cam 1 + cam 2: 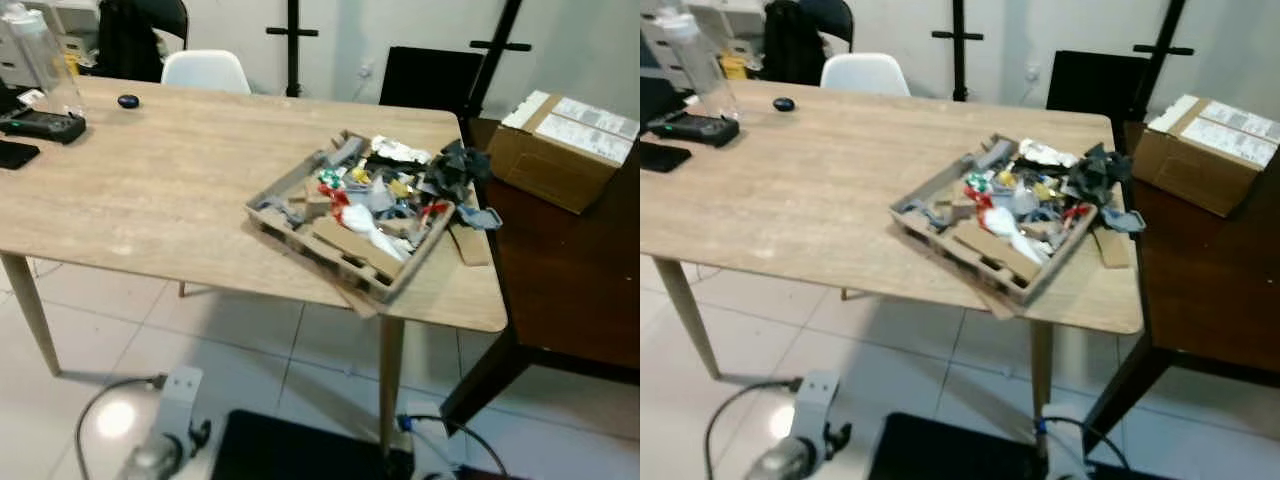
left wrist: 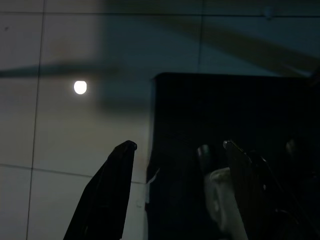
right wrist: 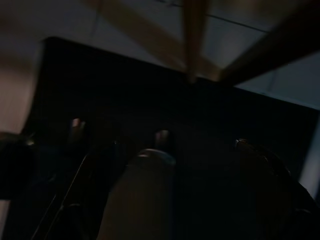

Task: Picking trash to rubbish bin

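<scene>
Left claw (image 2: pixel 177 165) hangs low w/ fingers spread wide, empty, pointing at floor tiles (image 2: pixel 60 125) and a dark mat (image 2: pixel 225 115) just below. Right claw also hangs idle in shade; can't tell if open or closed. Trash (image 1: pixel 385 190) sits well above and ahead of both claws, heaped in a cardboard tray (image 1: pixel 345 258) near the corner of the wood table (image 1: pixel 170 190). Probably best to step closer, raise one arm, and pick one loose piece off the top w/o tipping the tray over the edge. No bin seen yet. Dark side table w/ cardboard box (image 1: pixel 560 145) to the right, white chair (image 1: pixel 205 70) behind.
</scene>
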You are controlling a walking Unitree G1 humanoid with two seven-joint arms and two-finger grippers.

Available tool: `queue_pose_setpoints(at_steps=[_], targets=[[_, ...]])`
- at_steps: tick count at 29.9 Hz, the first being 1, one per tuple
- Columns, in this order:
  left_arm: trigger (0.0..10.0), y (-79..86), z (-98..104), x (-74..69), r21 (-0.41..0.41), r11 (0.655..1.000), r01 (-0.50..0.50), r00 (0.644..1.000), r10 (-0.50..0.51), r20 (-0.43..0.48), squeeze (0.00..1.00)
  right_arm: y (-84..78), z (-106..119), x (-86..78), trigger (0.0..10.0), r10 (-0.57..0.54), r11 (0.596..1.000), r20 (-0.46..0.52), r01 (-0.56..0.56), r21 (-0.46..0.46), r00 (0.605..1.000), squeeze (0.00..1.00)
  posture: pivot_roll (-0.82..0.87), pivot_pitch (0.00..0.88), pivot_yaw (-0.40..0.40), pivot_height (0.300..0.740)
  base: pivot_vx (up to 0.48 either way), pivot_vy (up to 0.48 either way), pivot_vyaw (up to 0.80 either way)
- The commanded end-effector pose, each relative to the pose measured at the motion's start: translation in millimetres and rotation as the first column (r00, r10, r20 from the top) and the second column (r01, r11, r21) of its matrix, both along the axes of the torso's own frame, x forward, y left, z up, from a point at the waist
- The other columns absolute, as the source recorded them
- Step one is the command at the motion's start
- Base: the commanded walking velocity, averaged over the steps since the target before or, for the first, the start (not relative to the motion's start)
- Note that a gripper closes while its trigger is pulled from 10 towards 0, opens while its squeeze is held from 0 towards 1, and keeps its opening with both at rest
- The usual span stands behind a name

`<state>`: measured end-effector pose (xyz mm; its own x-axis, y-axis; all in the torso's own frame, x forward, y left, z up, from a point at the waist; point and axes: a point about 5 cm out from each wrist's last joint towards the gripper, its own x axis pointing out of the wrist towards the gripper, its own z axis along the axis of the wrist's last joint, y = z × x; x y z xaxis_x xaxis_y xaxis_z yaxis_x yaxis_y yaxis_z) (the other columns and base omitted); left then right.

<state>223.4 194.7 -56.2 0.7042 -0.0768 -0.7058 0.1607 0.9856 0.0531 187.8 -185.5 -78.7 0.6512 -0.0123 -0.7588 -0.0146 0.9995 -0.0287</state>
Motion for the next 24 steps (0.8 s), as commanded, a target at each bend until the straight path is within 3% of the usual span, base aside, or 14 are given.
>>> queue_pose_setpoints(at_steps=[1,19,24], targets=[[10.0,0.2,-1.5,-2.2,0.011,1.000,0.009,1.000,-0.009,-0.008,0.00,2.2,-4.0,-7.1,10.0,-0.003,1.000,-0.026,0.003,0.005,1.000,0.00,0.10,0.085,0.035,0.740,0.000,0.000,0.00],[10.0,-2.5,-5.8,-7.8,-0.006,1.000,0.016,0.999,-0.016,-0.042,0.00,4.9,-8.5,-14.2,10.0,-0.012,1.000,-0.071,0.014,0.028,0.997,0.00,0.09,0.077,0.037,0.740,0.000,0.000,0.00],[10.0,-4.7,-5.6,-7.1,-0.009,1.000,0.016,0.999,-0.016,-0.035,0.00,3.2,-9.3,-16.4,10.0,-0.018,1.000,-0.077,0.019,0.023,0.997,0.00,0.09,0.074,0.037,0.740,0.000,0.000,-0.80]])
